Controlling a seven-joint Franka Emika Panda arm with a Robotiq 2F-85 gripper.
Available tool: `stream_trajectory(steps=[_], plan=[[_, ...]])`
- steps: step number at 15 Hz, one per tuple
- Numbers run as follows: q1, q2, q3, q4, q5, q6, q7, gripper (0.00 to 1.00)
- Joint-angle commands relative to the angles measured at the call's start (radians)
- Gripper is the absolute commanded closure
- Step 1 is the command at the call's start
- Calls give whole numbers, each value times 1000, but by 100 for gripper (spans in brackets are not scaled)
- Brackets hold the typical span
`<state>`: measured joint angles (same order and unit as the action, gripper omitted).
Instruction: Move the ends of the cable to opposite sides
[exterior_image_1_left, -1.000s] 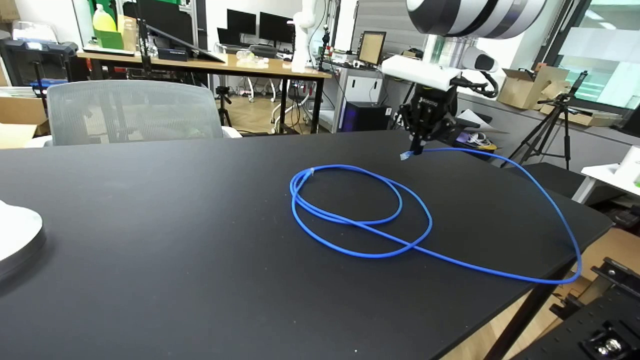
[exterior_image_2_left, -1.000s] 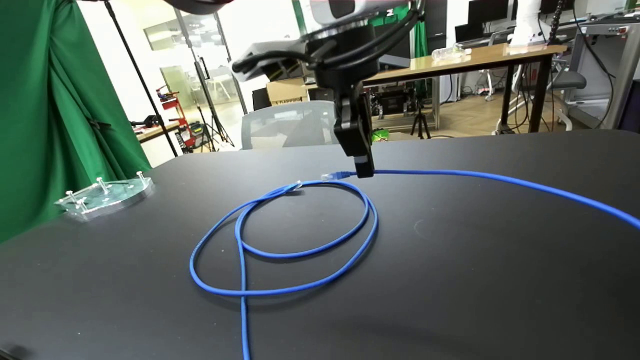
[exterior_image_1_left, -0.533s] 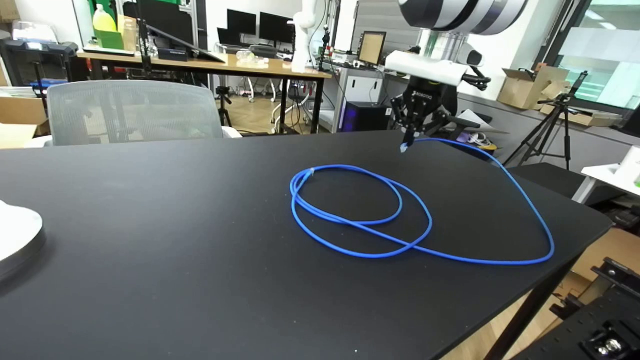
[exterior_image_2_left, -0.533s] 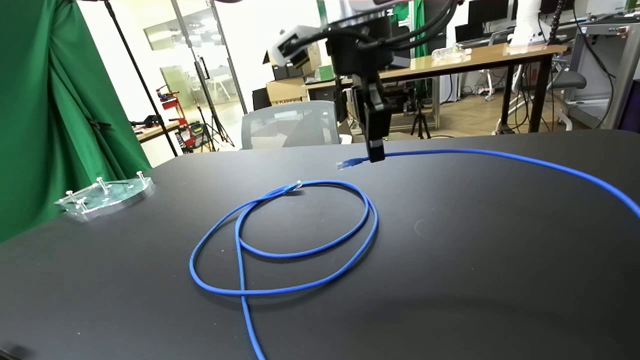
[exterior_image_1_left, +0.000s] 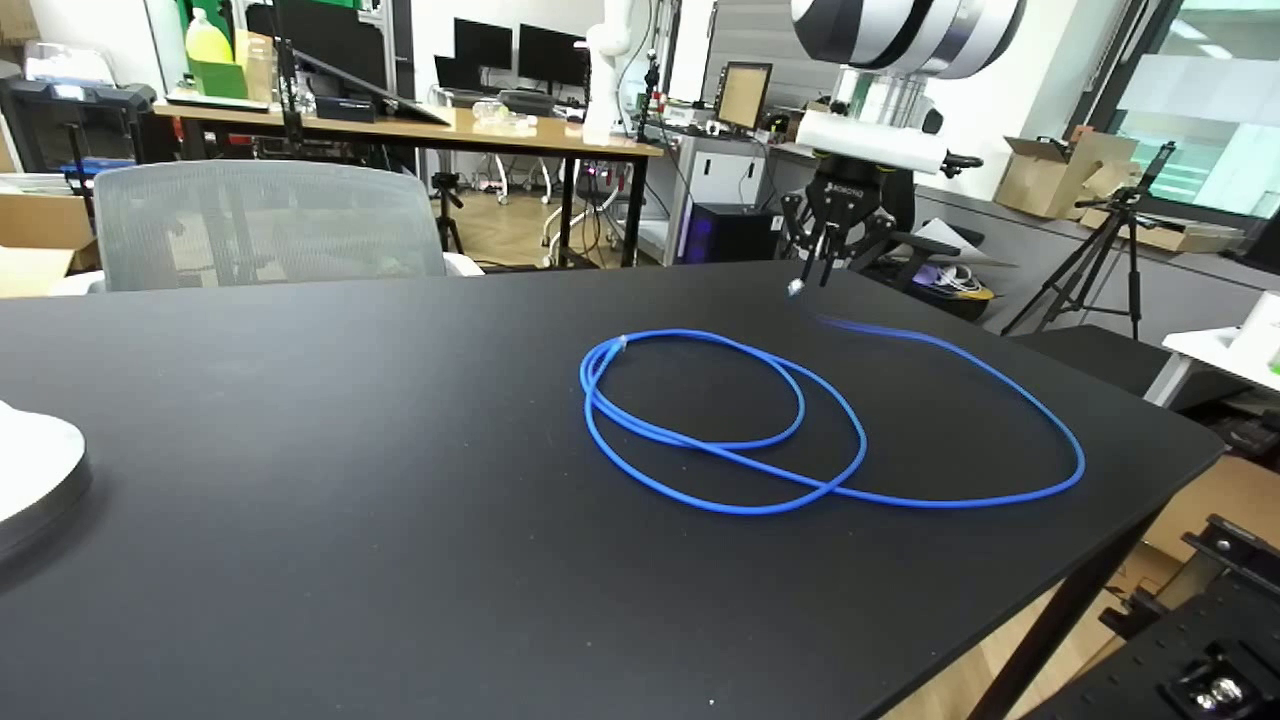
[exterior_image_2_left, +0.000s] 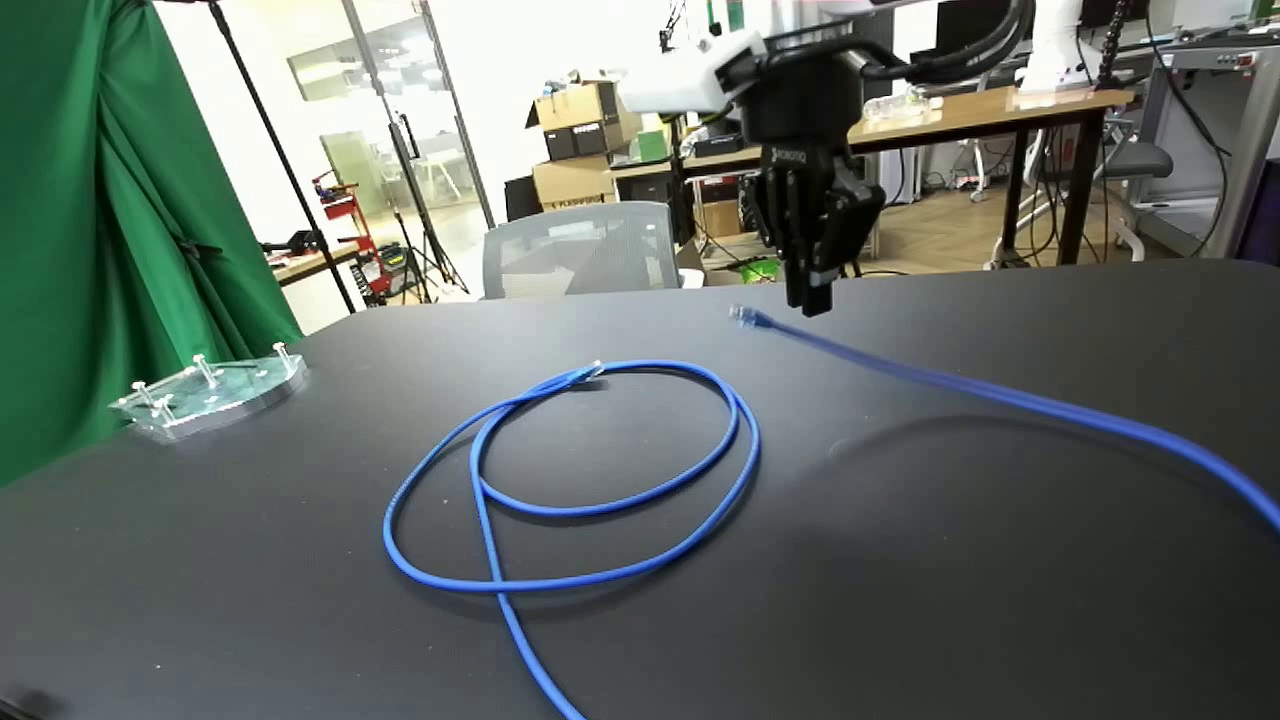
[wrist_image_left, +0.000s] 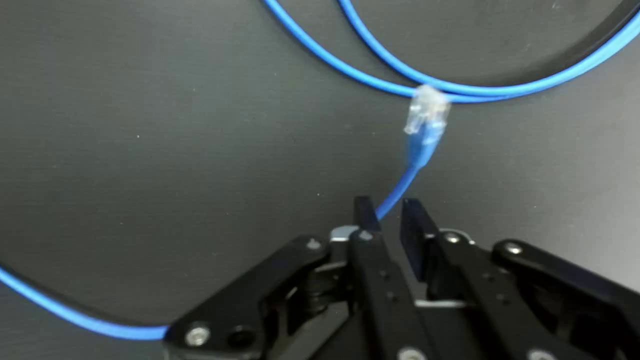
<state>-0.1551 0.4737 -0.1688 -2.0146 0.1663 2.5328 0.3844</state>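
The jaws hang slightly spread near the far edge of the table. One cable end is just beside them

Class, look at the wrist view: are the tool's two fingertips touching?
No, a gap shows between the fingertips of the tool, with blue cable visible in it.

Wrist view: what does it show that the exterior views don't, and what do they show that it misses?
Only the wrist view makes out screw heads on the gripper. Only the exterior views show the far plug, away from the gripper, and the grey chair. All share the blue cable, its near plug, the gripper and the black table.
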Motion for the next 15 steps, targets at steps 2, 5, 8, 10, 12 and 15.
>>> stream_trajectory(steps=[2,5,8,10,12,15], plan=[[-18,50,5,70,12,-45,-76,41],[20,-12,4,24,-19,-31,-91,21],[104,-99,14,-28,-86,-27,-83,1],[157,-141,43,-51,-120,-25,-78,0],[220,-166,80,-81,-138,6,-46,0],[319,-172,128,-115,-169,54,43,0]])
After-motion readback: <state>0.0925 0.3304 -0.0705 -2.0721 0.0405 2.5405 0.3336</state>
